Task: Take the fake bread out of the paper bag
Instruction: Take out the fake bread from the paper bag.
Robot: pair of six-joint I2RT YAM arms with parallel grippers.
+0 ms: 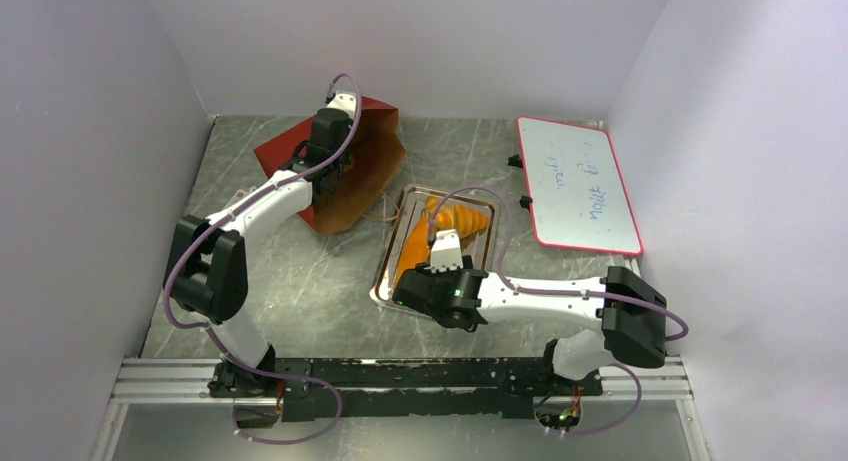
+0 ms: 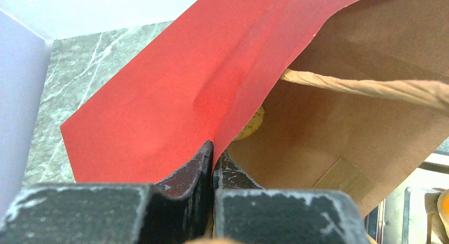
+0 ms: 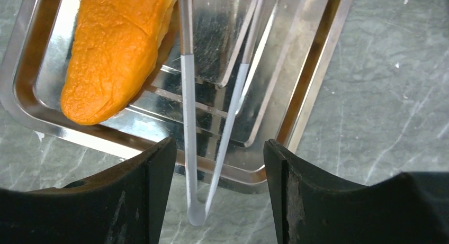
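The left gripper (image 2: 213,151) clenches the rust-red wall of the paper bag (image 2: 159,111) at far left, one fake bread piece (image 2: 253,123) showing inside. The right gripper (image 3: 218,146) hangs released above the near end of the metal tray (image 3: 312,69), where an orange loaf (image 3: 114,48) lies

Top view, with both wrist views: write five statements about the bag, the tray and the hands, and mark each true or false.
1. The left hand is shut on the edge of the paper bag. True.
2. The right hand grips bread. False: it is open and empty, over the near rim of the tray.
3. The tray holds a loaf and a croissant. True.
4. The whiteboard lies left of the bag. False: it lies right of the tray.
5. The bag rests on the tray. False: it is on the table, left of the tray.
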